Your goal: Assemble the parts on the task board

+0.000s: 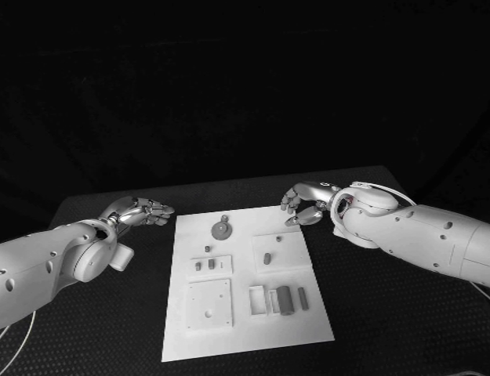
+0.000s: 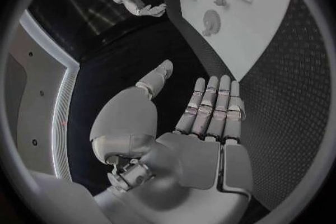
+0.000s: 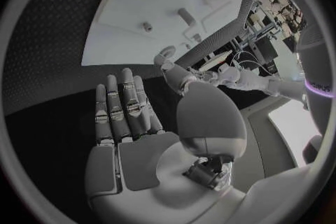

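The task board [image 1: 245,313] lies on the black table [image 1: 392,329] straight before me, with grey parts [image 1: 284,300] clustered at its near right and a round part [image 1: 221,229] farther off. Past its far corners my left hand [image 1: 141,211] and right hand [image 1: 305,205] hover, fingers extended, holding nothing.
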Robot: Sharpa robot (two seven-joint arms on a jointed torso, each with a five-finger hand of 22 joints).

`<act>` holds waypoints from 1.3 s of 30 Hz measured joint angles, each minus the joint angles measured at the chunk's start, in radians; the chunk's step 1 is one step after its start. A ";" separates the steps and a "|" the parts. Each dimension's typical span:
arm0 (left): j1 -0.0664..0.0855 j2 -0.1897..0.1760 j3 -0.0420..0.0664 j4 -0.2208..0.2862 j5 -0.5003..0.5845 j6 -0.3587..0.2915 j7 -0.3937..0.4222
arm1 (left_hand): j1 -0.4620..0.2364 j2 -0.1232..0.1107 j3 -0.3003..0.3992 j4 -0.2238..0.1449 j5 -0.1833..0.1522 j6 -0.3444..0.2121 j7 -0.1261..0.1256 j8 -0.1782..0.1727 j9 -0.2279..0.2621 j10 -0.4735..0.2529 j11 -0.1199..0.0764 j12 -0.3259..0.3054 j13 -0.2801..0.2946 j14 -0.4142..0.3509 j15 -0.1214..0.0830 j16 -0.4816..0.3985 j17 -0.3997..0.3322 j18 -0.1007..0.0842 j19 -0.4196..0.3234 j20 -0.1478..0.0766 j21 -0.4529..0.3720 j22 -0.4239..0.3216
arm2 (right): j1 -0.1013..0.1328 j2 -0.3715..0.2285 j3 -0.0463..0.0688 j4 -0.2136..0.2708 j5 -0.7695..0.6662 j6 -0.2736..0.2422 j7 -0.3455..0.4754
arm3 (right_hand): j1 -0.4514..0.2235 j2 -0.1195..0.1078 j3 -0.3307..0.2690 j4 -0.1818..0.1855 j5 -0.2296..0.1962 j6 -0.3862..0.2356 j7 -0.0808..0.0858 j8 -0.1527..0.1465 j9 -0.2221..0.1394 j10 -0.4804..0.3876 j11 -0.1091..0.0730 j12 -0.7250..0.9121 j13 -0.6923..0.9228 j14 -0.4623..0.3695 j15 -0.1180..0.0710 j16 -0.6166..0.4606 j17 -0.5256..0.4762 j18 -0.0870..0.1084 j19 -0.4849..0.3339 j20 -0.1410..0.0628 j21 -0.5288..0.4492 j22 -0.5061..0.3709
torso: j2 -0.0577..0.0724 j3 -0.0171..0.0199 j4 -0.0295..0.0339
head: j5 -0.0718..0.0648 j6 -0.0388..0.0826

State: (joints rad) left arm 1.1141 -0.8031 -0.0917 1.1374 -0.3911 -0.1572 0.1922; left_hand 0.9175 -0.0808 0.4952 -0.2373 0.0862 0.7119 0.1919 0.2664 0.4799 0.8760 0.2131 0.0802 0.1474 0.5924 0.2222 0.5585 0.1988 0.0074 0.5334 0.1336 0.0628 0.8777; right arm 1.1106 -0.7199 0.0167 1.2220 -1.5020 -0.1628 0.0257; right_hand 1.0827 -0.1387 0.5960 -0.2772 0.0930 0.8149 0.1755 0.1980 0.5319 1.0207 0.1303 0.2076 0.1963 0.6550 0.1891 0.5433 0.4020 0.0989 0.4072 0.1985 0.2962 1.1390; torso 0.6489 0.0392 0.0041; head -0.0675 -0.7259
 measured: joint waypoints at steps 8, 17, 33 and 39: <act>0.000 -0.001 0.000 0.024 0.041 0.010 0.022 | -0.001 0.001 -0.010 0.000 0.000 -0.003 -0.003 0.004 0.000 -0.011 -0.011 0.000 -0.013 -0.048 -0.006 -0.037 -0.011 0.000 -0.047 0.020 0.000 -0.016 | -0.001 0.022 -0.047 -0.012 -0.107 0.021 0.000 | 0.012 0.003 0.004 -0.004 0.000 -0.002 -0.012 0.017 -0.009 0.004 0.004 -0.049 -0.050 0.079 -0.017 -0.043 -0.042 0.032 0.130 -0.004 -0.021 -0.037 | 0.002 0.0006 -0.0012 | 0.005 0.000; 0.000 0.002 0.000 0.026 0.056 0.016 0.031 | -0.001 0.001 -0.012 -0.003 0.000 -0.003 -0.003 0.004 0.001 -0.015 -0.008 0.000 -0.017 -0.055 0.001 -0.042 -0.011 0.000 -0.051 0.024 0.000 -0.018 | -0.006 0.045 -0.075 -0.021 -0.200 0.018 0.000 | 0.029 0.020 -0.001 -0.010 0.000 0.011 -0.018 0.038 -0.022 0.063 0.008 -0.059 -0.079 0.215 -0.054 -0.031 -0.043 0.076 0.258 -0.008 -0.035 -0.054 | 0.003 0.0029 -0.0014 | 0.011 -0.007; 0.000 0.002 0.000 0.035 0.062 0.022 0.037 | -0.001 0.001 -0.012 -0.003 0.000 -0.003 -0.003 0.012 0.002 -0.016 0.006 0.004 -0.023 -0.058 0.012 -0.047 -0.009 0.000 -0.054 0.020 0.000 -0.019 | -0.013 0.068 -0.085 -0.009 -0.271 0.007 -0.003 | 0.044 0.036 -0.014 -0.011 0.000 0.063 -0.006 0.066 -0.043 0.164 -0.014 -0.049 -0.083 0.388 -0.130 0.005 0.031 0.134 0.442 -0.016 -0.016 -0.043 | 0.003 0.0019 -0.0026 | 0.017 -0.014; 0.000 0.002 0.000 0.036 0.062 0.023 0.038 | -0.001 0.001 -0.015 -0.005 0.000 -0.003 -0.003 0.012 0.002 -0.019 0.010 0.004 -0.024 -0.055 0.016 -0.047 -0.009 0.000 -0.058 0.024 0.000 -0.019 | -0.018 0.084 -0.091 -0.034 -0.284 0.007 -0.003 | 0.048 0.040 -0.014 -0.011 0.000 0.063 -0.006 0.066 -0.044 0.164 -0.014 -0.049 -0.084 0.388 -0.130 0.005 0.034 0.134 0.442 -0.016 -0.016 -0.041 | 0.003 0.0018 -0.0026 | 0.019 -0.016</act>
State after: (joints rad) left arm 1.1144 -0.8008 -0.0914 1.1739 -0.3289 -0.1338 0.2299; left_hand 0.9169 -0.0802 0.4801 -0.2425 0.0861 0.7091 0.1890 0.2781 0.4823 0.8574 0.2232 0.0842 0.1230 0.5378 0.2382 0.5111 0.1895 0.0075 0.4754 0.1571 0.0628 0.8585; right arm 1.0926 -0.6361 -0.0742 1.1877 -1.7862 -0.1557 0.0222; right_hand 1.1310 -0.0987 0.5824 -0.2882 0.0930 0.8783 0.1695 0.2643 0.4875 1.1850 0.1160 0.1589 0.1119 1.0434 0.0588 0.5479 0.4356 0.2329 0.8489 0.1823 0.2805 1.0975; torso 0.6518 0.0410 0.0015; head -0.0488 -0.7419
